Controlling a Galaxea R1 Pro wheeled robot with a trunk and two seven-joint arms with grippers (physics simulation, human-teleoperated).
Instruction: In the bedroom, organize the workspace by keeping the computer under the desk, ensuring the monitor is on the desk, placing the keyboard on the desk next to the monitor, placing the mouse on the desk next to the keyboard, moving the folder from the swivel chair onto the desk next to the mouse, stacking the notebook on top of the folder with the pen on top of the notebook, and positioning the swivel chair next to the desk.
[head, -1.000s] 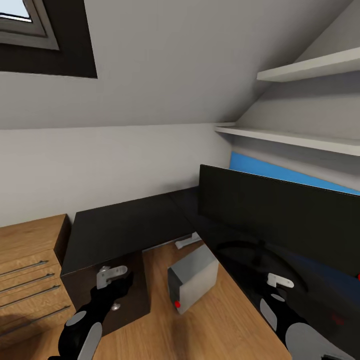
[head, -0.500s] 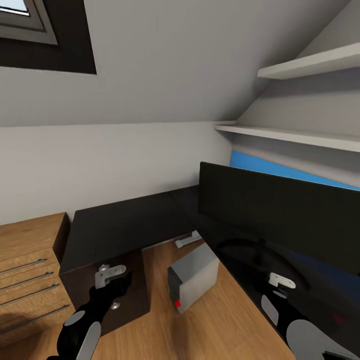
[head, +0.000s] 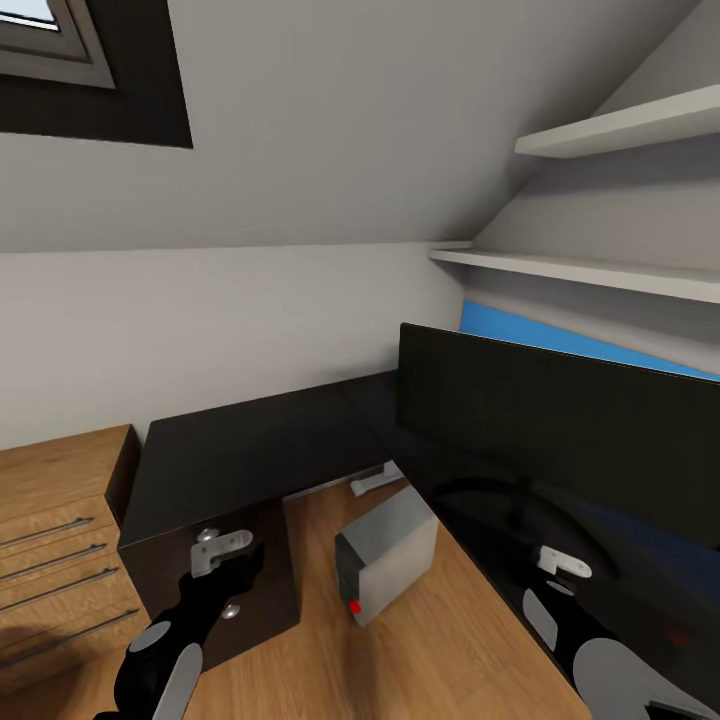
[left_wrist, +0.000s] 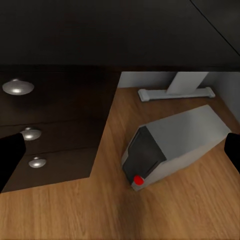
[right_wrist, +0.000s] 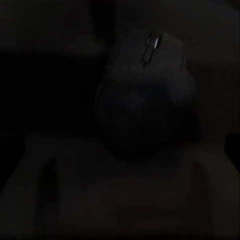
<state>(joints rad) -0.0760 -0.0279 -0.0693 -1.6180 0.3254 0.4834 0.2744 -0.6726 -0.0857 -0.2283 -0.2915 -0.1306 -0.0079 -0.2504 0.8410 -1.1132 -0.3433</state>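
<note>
Grey computer (head: 385, 565) on floor under desk (head: 250, 450); monitor (head: 560, 440) atop desk.

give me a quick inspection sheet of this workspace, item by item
surface: black desk, top bare on the corner section; black drawers with round silver knobs below.
job's things: monitor upright on the desk; computer lying on the wooden floor by the desk's white leg, red button on its dark front; mouse on a dark surface in the right wrist view.
clutter: nothing seen.
grippers: left gripper near the drawers, jaws open, holding nothing; right gripper over the desk in front of the monitor, jaws apart at the frame edges, mouse ahead.
cables: nothing seen.
surroundings: wooden drawer cabinet, two wall shelves, blue panel behind the monitor, window.
</note>
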